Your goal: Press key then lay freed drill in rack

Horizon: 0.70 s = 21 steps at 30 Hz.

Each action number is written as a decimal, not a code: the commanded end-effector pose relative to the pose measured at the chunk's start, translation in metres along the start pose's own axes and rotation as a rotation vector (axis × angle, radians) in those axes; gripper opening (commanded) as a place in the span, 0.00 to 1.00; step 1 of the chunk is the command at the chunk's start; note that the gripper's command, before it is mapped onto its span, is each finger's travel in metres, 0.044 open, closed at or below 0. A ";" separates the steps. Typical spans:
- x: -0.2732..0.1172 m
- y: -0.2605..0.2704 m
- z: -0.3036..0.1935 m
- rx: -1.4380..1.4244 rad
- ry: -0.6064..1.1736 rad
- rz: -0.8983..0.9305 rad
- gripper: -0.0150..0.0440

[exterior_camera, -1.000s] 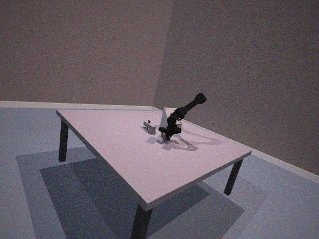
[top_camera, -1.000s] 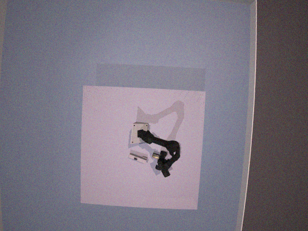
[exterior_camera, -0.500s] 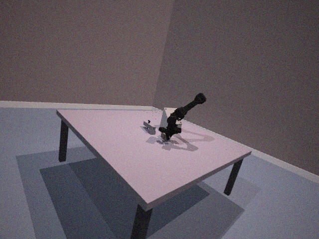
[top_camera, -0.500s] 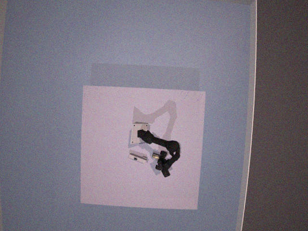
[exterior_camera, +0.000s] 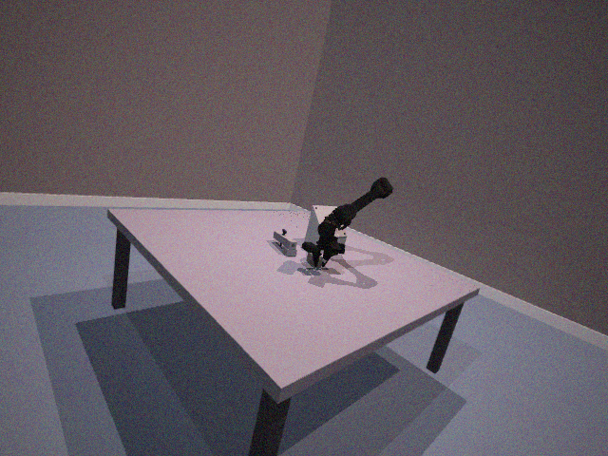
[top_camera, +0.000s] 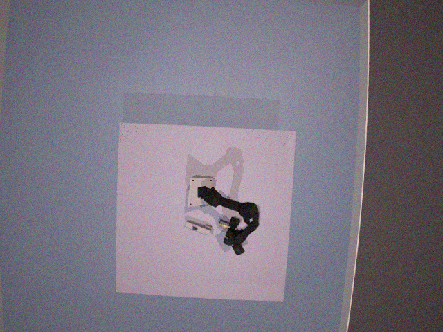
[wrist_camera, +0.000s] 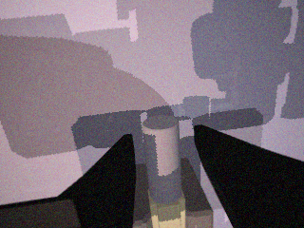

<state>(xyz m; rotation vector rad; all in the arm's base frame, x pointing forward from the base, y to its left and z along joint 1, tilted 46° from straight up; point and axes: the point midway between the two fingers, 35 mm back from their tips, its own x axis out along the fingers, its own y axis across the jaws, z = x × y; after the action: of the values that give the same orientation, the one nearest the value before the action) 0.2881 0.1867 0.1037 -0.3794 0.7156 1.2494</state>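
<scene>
The drill (wrist_camera: 167, 147), a grey rod with a yellow faceted part, points away from the camera in the wrist view. The yellow part also shows beside the arm in the top view (top_camera: 224, 224). My gripper (wrist_camera: 163, 137) (exterior_camera: 320, 265) is open low over the table. Its black fingers stand on either side of the rod, with a gap at each side. A brown-grey block (wrist_camera: 198, 219) flanks the yellow part; it may be the rack. A pale bar-shaped fixture (top_camera: 205, 229) (exterior_camera: 290, 248) with a dark knob (exterior_camera: 283, 231) stands apart from my gripper. I cannot tell whether the knob is the key.
A pale upright board (top_camera: 193, 194) (exterior_camera: 311, 229) stands beyond the fixture, near the arm's base. The pink table (top_camera: 154, 257) (exterior_camera: 275, 318) carries these things. Arm shadows cross the surface around the fingers. The arm's elbow bends out to the right in the top view.
</scene>
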 end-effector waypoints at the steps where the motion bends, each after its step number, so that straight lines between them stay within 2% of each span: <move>1: 0.002 0.004 0.000 0.002 0.004 0.014 0.70; 8: 0.002 0.004 0.000 0.002 0.004 0.014 1.00; 21: -0.052 0.002 -0.003 0.011 0.026 0.017 1.00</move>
<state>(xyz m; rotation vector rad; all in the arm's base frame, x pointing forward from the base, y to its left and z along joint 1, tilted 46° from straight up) 0.2786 0.1561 0.1264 -0.3762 0.7589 1.2552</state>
